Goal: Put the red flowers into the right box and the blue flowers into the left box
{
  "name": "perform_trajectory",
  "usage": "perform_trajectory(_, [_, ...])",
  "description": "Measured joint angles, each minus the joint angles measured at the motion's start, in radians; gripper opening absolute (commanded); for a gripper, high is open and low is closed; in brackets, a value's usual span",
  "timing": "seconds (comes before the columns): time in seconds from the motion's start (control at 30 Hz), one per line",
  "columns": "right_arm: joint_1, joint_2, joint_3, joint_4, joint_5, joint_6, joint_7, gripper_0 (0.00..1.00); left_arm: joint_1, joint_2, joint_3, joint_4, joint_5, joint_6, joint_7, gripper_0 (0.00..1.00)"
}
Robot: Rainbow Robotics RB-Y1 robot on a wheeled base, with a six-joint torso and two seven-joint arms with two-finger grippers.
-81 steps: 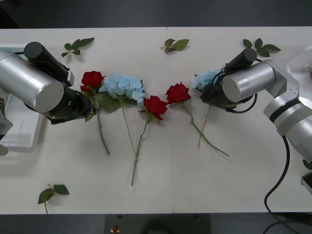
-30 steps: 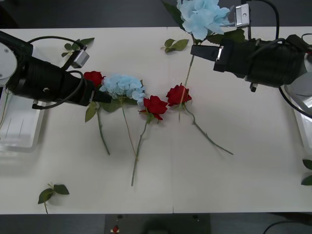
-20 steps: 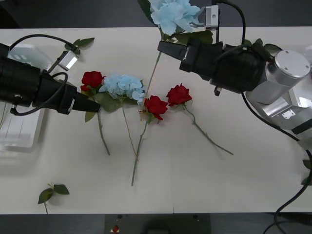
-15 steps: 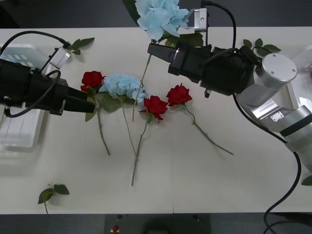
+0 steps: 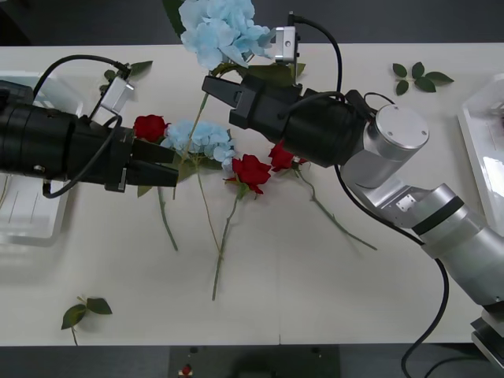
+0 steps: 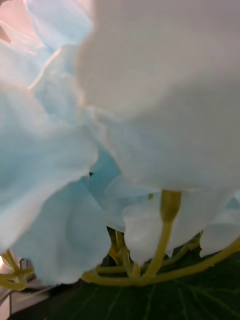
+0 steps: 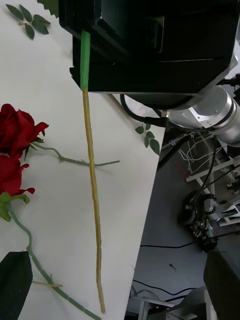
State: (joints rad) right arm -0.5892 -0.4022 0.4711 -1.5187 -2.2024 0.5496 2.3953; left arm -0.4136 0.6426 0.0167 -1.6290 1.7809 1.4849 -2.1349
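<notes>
Pale blue petals mark the flower your right pincer [image 5: 214, 88] grips: one of the blue flowers [image 5: 219, 30] is held above the desk [image 5: 315, 299] near its far edge, head raised over that edge, stem [image 5: 191, 134] hanging down toward the desk centre. In the right wrist view the same blue cluster [image 6: 100, 125] sits directly in front of the camera, with yellow-green stalks [image 6: 165, 235] branching beneath it. The left wrist view shows the stem [image 7: 92, 200] dropping from the right pincer's black body [image 7: 150, 45], its upper part wrapped in green tape.

Your left pincer [image 5: 169, 164] is open, its fingers spread. It reaches from the left edge toward the desk centre, with its tips beside a second blue flower [image 5: 206, 138] that lies on the desk.

Note the red flowers: one [image 5: 150, 127] lies just left of the resting blue flower, one [image 5: 251, 172] lies at the desk centre, and one [image 5: 279, 156] is partly hidden under the right arm. All lie with their stems toward the near edge.

The left box [image 5: 31, 213] sits at the left edge, under the left arm. The right box [image 5: 484, 150] sits at the right edge. Loose leaf sprigs [image 5: 419, 75] lie near the far right corner and near the near left corner [image 5: 85, 309].
</notes>
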Motion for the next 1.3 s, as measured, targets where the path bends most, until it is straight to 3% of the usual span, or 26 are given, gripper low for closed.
perform_trajectory(0.2, [0.0, 0.007, 0.0, 0.0, 0.0, -0.007, 0.022, 0.0, 0.0, -0.01, -0.038, 0.0, 0.0, -0.052, -0.001, 0.84])
perform_trajectory(0.27, [0.0, 0.007, 0.0, 0.0, 0.0, -0.007, 0.022, 0.0, 0.0, -0.01, -0.054, 0.0, 0.0, -0.066, -0.001, 0.69])
perform_trajectory(0.3, [0.0, 0.007, 0.0, 0.0, 0.0, -0.008, 0.022, 0.0, 0.0, -0.01, -0.064, 0.0, 0.0, -0.074, -0.001, 0.47])
perform_trajectory(0.37, [0.0, 0.007, 0.0, 0.0, 0.0, -0.009, 0.022, 0.0, 0.0, -0.01, -0.08, 0.0, 0.0, -0.086, -0.002, 0.14])
perform_trajectory(0.43, [-0.002, 0.007, 0.0, 0.0, -0.001, -0.011, 0.022, 0.0, 0.0, -0.01, -0.095, 0.0, 0.0, -0.098, -0.002, 0.0])
perform_trajectory(1.07, [-0.018, 0.007, 0.0, 0.0, -0.006, -0.025, 0.023, 0.0, -0.001, -0.01, -0.107, 0.0, -0.003, -0.102, -0.002, 0.0])
perform_trajectory(1.1, [-0.018, 0.007, 0.0, 0.0, -0.006, -0.025, 0.023, 0.1, -0.001, -0.01, -0.107, 0.0, -0.003, -0.102, -0.002, 0.0])
perform_trajectory(1.13, [-0.018, 0.007, 0.0, 0.0, -0.006, -0.025, 0.023, 0.36, -0.001, -0.01, -0.107, 0.0, -0.003, -0.102, -0.002, 0.0])
perform_trajectory(1.2, [-0.018, 0.007, 0.0, 0.0, -0.006, -0.025, 0.023, 0.56, -0.001, -0.01, -0.107, 0.0, -0.004, -0.102, -0.002, 0.0])
perform_trajectory(1.3, [-0.018, 0.007, 0.0, 0.0, -0.006, -0.025, 0.023, 0.71, -0.001, -0.01, -0.107, 0.0, -0.004, -0.102, -0.002, 0.0])
